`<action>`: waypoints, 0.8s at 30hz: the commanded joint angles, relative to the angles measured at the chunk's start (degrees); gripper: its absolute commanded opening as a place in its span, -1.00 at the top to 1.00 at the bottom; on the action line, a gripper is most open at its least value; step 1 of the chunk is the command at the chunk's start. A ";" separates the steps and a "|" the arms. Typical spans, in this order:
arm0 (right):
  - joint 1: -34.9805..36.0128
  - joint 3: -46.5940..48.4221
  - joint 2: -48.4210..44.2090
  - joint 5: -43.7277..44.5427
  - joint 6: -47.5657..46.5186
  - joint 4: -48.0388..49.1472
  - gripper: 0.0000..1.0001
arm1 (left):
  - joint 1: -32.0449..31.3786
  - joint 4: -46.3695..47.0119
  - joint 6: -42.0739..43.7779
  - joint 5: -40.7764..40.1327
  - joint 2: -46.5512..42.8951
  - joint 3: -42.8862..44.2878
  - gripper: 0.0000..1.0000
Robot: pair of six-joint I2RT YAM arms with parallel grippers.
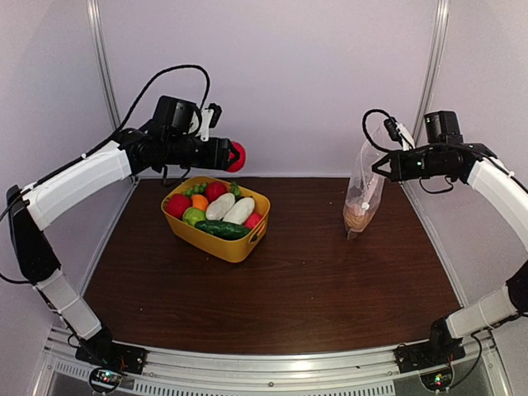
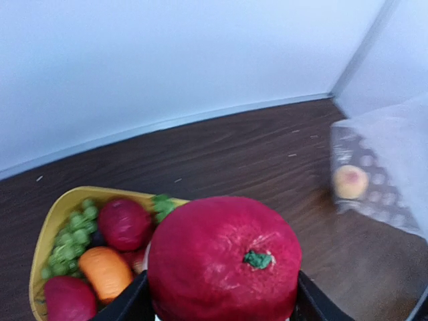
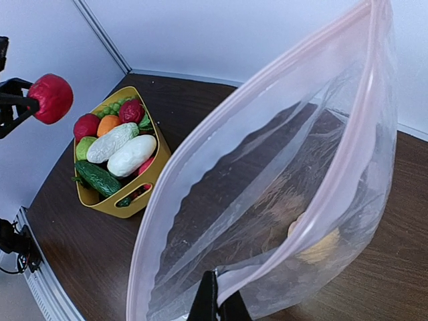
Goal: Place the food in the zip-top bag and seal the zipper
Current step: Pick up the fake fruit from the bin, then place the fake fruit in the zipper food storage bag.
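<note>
My left gripper [image 1: 231,155] is shut on a red toy fruit [image 1: 238,157] with a green stem, held in the air above the yellow tub; it covers the lower middle of the left wrist view [image 2: 224,257]. My right gripper [image 1: 375,166] is shut on the rim of the clear dotted zip-top bag [image 1: 364,186], which hangs upright at the right with its bottom on the table. Its mouth gapes open in the right wrist view [image 3: 267,187], edged by the pinkish zipper [image 3: 294,60]. A yellow-tan piece [image 3: 317,244] lies in the bag's bottom. More food [image 1: 219,210] fills the tub.
The yellow tub [image 1: 235,246] stands left of centre on the dark wooden table [image 1: 313,280]; it holds a cucumber [image 1: 221,229], white pieces, an orange piece and grapes. White walls enclose the back and sides. A metal rail runs along the near edge.
</note>
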 commanded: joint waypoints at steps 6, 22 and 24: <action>7.20 13.01 6.48 6.39 -5.42 -9.47 1.00 | -12.43 30.63 -7.64 18.51 -1.93 -6.19 -0.05; 18.94 24.55 16.47 15.22 -9.94 -21.68 1.00 | -16.32 53.16 -21.78 25.18 3.87 -12.04 0.02; 19.42 24.86 16.70 14.32 -9.52 -21.63 1.00 | -16.52 53.39 -23.03 25.21 5.45 -11.04 0.03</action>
